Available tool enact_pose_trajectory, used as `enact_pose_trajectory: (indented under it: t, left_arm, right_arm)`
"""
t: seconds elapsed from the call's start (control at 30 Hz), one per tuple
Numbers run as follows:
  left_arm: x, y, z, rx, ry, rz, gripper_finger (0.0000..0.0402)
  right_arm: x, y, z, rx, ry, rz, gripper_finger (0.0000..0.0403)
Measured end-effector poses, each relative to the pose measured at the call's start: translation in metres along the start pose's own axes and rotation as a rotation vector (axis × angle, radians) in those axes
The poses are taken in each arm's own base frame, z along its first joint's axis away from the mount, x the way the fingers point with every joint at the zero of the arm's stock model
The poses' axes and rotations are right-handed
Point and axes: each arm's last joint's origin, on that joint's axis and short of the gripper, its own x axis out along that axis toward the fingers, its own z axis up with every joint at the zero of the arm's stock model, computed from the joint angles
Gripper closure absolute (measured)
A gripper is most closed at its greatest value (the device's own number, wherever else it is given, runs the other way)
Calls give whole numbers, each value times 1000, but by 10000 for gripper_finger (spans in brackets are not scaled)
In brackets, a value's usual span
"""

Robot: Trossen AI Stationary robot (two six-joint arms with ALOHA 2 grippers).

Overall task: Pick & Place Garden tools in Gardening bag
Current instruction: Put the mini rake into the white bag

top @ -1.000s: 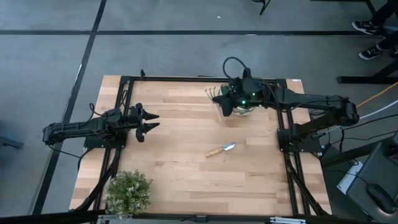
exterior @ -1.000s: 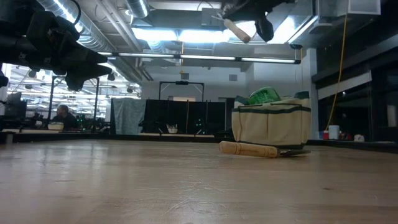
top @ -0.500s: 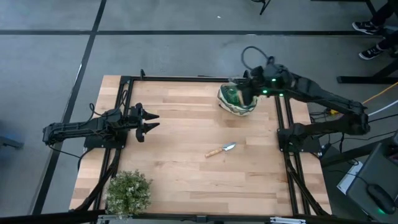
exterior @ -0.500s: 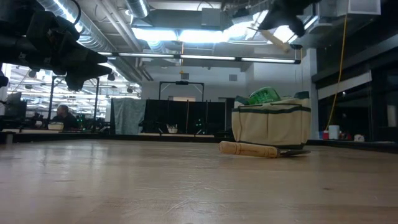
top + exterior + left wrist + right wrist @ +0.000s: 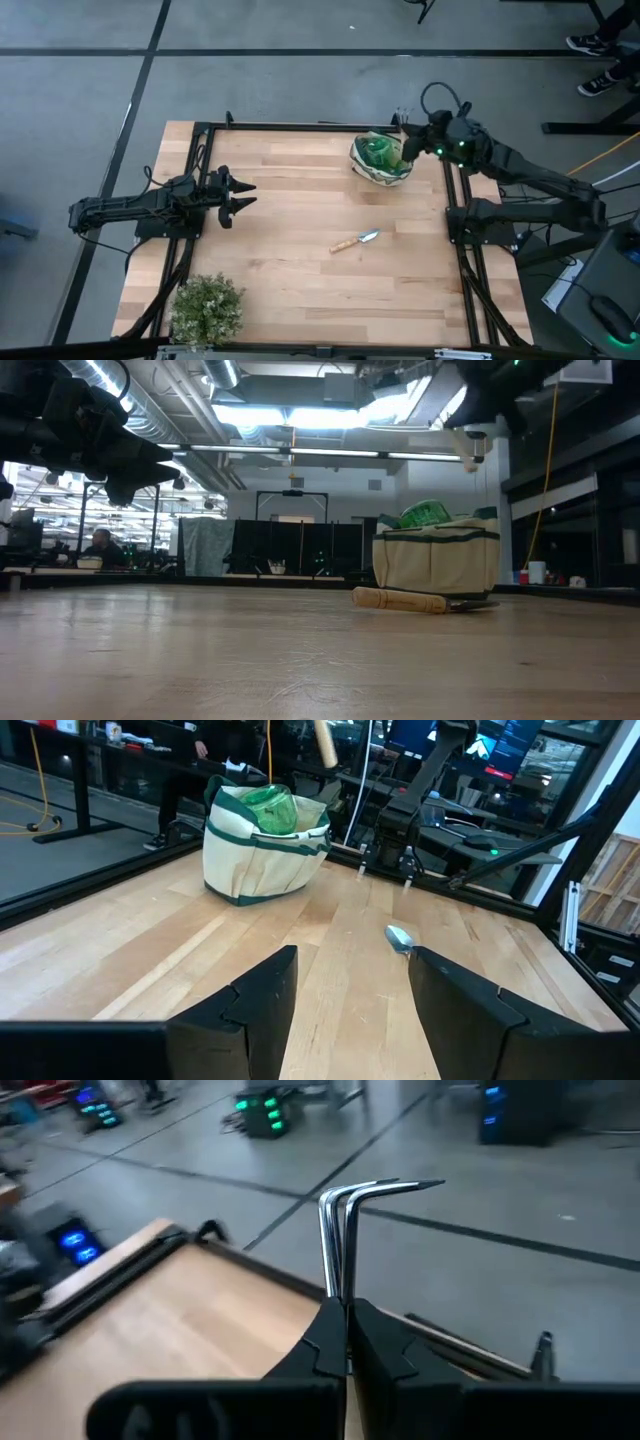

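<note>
Rake (image 5: 345, 1245) in hand: right gripper (image 5: 415, 143) sits clamped on the pronged rake, high above the upper right of the high view, just right of the gardening bag (image 5: 381, 160). Right wrist view shows the metal tines poking out past the pinched fingers (image 5: 322, 1342); in the left wrist view the wooden handle hangs above the bag's mouth. Tool is not yet inside.

Bag stands near the table's far right corner, round mouth up, something green already in it. Trowel (image 5: 354, 241) lies flat on the table (image 5: 290, 220) centre, well apart from the bag, blade toward it. Bushy plant (image 5: 206, 309) at lower left, not part of the job.

Left gripper (image 5: 240, 195) waits at mid-left, fingers partly open, holding nothing.

Handling, by judgement: rake and trowel look stiff and light, wood shafts giving better purchase than smooth metal; best taken mid-handle. The rake's present grip looks close to the tine neck, so the handle may swing. Bag is soft fabric; walls could fold if the tool catches the rim.
</note>
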Motion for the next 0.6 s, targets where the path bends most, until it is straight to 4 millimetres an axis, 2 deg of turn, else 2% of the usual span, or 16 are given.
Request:
enact_pose_trajectory:
  t: [0.2,0.33,0.5,0.6]
  left_arm:
    - [0,0,0,0,0,0,210]
    - [0,0,0,0,0,0,212]
    - [0,0,0,0,0,0,210]
    - [0,0,0,0,0,0,212]
  right_arm:
    - [30,-10,-40,65,-82,-144,401]
    - [39,-17,-62,91,-99,-195,401]
    - [43,-22,-77,67,-60,-205,401]
    - [44,-23,-79,59,-56,-217,392]
